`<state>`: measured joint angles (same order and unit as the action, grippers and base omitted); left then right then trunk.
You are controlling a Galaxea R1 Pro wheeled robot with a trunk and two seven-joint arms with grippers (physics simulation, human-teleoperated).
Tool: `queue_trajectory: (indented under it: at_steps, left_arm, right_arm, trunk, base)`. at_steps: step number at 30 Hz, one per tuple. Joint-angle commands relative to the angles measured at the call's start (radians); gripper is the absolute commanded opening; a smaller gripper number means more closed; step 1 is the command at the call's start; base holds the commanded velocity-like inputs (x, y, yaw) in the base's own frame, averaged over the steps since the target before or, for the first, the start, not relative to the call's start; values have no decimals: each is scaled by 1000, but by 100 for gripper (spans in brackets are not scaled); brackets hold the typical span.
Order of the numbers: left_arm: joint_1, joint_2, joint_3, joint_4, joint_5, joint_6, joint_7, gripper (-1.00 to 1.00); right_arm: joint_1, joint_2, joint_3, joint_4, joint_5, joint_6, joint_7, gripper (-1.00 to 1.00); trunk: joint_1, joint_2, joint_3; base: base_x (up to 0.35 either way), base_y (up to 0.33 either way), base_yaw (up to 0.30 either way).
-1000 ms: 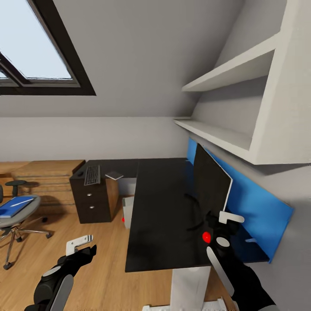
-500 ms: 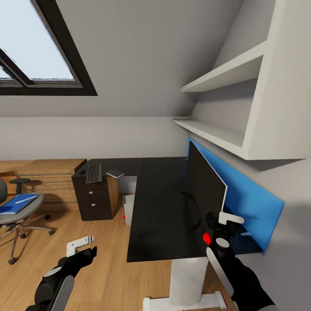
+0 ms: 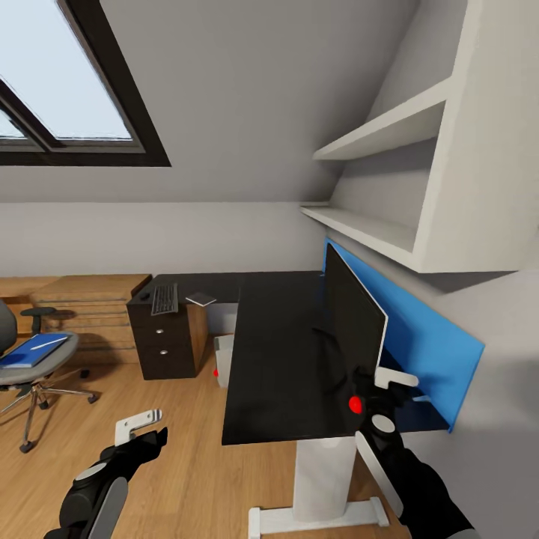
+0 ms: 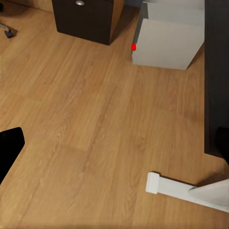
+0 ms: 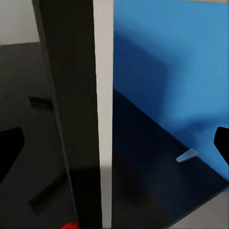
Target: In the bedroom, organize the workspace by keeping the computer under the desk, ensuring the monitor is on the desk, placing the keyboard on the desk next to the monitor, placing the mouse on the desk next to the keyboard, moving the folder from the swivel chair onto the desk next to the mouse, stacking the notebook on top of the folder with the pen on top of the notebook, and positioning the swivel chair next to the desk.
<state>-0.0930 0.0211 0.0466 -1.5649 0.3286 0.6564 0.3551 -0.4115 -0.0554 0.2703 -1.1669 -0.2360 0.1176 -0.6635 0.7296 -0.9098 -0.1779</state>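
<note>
Now R tool (image 3: 372, 389) grips monitor (image 3: 352, 318) on desk (image 3: 281, 352).

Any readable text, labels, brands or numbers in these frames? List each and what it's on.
None readable.
Keyboard: key legends too small to read.
Monitor: no brand visible, just a red dot.
Computer: plain grey case with a red button, no lettering.
Folder: no label legible.

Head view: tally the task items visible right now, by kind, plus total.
monitor: 1
keyboard: 1
computer: 1
folder: 1
pen: 1
swivel chair: 1
desk: 1
Total: 7
</note>
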Motion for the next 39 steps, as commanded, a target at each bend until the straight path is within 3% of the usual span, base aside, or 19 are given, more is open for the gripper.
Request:
queue_trajectory:
  at_steps: [1, 9, 11, 15, 25, 26, 31, 39]
  left_arm:
    - [-1, 0, -1, -1, 11, 3, 8, 100]
    - [-2, -2, -4, -1, 11, 2, 8, 100]
    - [-2, -2, -4, -1, 11, 2, 8, 100]
    - [-2, -1, -4, -1, 11, 2, 8, 100]
    - [-2, 2, -1, -1, 8, 6, 9, 100]
    - [-1, 2, -4, -1, 7, 2, 9, 100]
    - [-2, 1, -6, -3, 7, -2, 9, 100]
    - [-1, 1, -5, -3, 7, -3, 8, 100]
  right_arm:
    - [-1, -1, 5, -1, -3, 6, -6, 100]
    - [-1, -5, 11, -14, -1, -38, 19, 100]
    - [1, -12, 13, -28, 24, -67, 22, 100]
    - [2, -17, 13, -32, 35, -101, 30, 100]
    - [2, -18, 12, -30, 38, -111, 51, 100]
    - [2, -18, 12, -29, 40, -112, 105, 100]
    - [2, -20, 12, -27, 41, -112, 148, 100]
    - [2, -20, 12, -27, 42, -112, 158, 100]
  trunk:
    - [0, -1, -2]
    - [0, -1, -2]
    - [0, -1, -2]
    - [0, -1, -2]
    - [0, -1, -2]
    - [0, -1, -2]
    - [0, -1, -2]
    - [0, -1, -2]
  base:
    - [0, 0, 0]
    - [0, 0, 0]
    - [0, 0, 0]
    - [0, 0, 0]
    - [0, 0, 0]
    - [0, -224, 0]
    - [0, -78, 0]
    - [0, -149, 0]
